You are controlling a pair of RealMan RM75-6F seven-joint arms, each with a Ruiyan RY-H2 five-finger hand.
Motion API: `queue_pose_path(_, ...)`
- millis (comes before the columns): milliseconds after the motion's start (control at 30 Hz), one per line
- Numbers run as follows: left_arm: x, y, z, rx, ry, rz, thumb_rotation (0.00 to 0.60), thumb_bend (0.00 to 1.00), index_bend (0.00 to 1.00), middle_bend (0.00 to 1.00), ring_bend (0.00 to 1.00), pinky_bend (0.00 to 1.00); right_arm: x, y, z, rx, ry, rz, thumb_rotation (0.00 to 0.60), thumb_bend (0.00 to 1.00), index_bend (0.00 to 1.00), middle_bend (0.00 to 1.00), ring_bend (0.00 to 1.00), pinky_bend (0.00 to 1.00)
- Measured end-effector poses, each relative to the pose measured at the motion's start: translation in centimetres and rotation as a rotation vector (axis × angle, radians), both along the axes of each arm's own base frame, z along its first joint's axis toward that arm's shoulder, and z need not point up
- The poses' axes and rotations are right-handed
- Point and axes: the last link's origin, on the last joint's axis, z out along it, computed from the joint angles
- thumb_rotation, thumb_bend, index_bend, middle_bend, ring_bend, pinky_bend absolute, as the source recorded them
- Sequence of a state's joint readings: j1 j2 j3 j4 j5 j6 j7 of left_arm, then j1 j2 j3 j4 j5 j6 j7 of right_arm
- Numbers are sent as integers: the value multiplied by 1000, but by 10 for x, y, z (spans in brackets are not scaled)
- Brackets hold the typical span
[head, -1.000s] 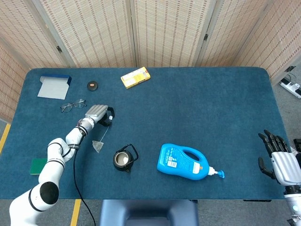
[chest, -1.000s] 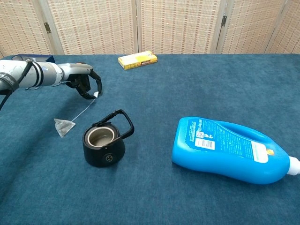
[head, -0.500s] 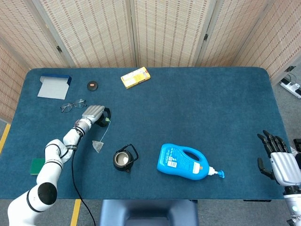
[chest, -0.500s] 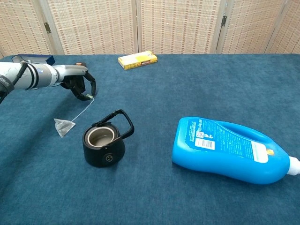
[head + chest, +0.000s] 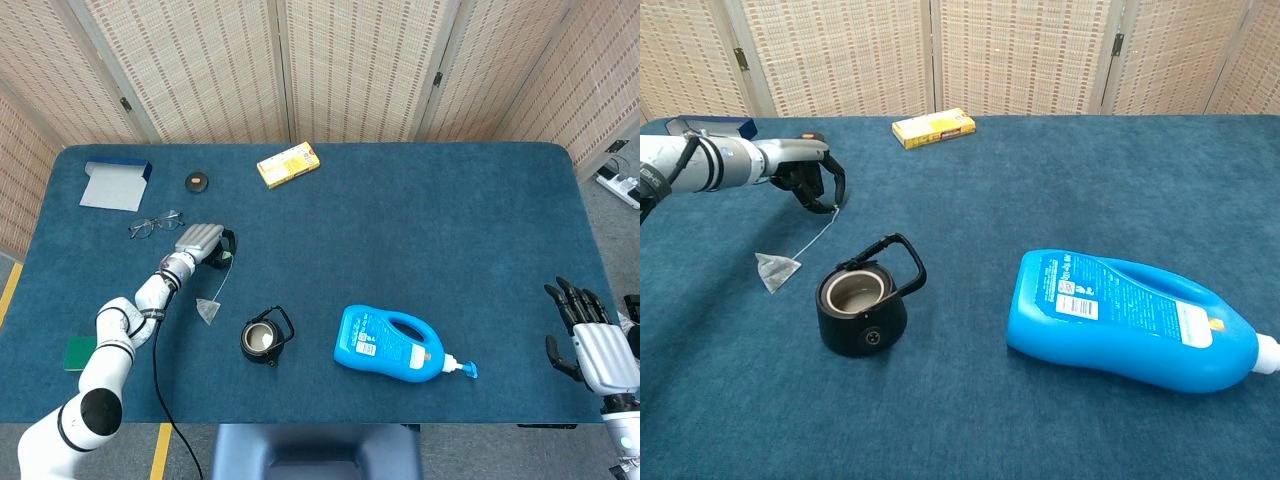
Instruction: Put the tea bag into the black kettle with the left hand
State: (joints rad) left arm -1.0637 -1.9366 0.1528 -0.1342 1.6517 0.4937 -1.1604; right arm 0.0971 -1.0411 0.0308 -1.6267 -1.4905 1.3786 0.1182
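Left hand (image 5: 805, 178) is positioned over the blue worktop (image 5: 420, 220), left of centre, fingers curled downward. Its fingertips pinch the tag end of a string; the string runs down and to the left to the tea bag (image 5: 776, 270). The tea bag lies on the worktop surface, just beside the black kettle (image 5: 862, 305) on the kettle's left side, not touching it as far as can be seen. The kettle stands upright, mouth uncovered, interior visible, handle tilted toward the right.

Right hand (image 5: 588, 338) is at the far right edge of the worktop in the head view, fingers spread apart, nothing in it. It does not appear in the chest view.

Other items observed: a blue detergent bottle (image 5: 1128, 320) lying on its side to the right of the kettle, well apart from it, cap pointing right; a yellow box (image 5: 288, 164) near the rear edge; a pair of glasses (image 5: 155, 223) just behind the left hand; a small round dark lid (image 5: 197, 182); a blue and white box (image 5: 116, 185) at the rear left corner; a green item (image 5: 80, 352) at the front left edge.
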Motion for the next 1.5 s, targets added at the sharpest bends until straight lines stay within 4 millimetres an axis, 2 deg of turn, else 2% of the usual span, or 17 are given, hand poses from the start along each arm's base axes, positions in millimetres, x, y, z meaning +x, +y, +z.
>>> queue_pose_path(167, 2, 1, -1, 6, -5, -2, 600, 435, 461, 1000, 1000, 1000, 0, 0, 0, 2, 0, -1, 600, 581, 0, 0, 0, 0)
queue_pose_path(400, 1, 1, -2, 3, 6, 6, 600, 435, 462, 1000, 1000, 1000, -1, -1, 1, -1, -2, -4, 600, 580, 0, 0, 0, 0)
queue_pose_path(1500, -7, -2, -3, 12, 23, 36, 600, 436, 610, 1000, 1000, 1000, -1, -1, 0, 0, 0, -8, 600, 581, 0, 0, 0, 0)
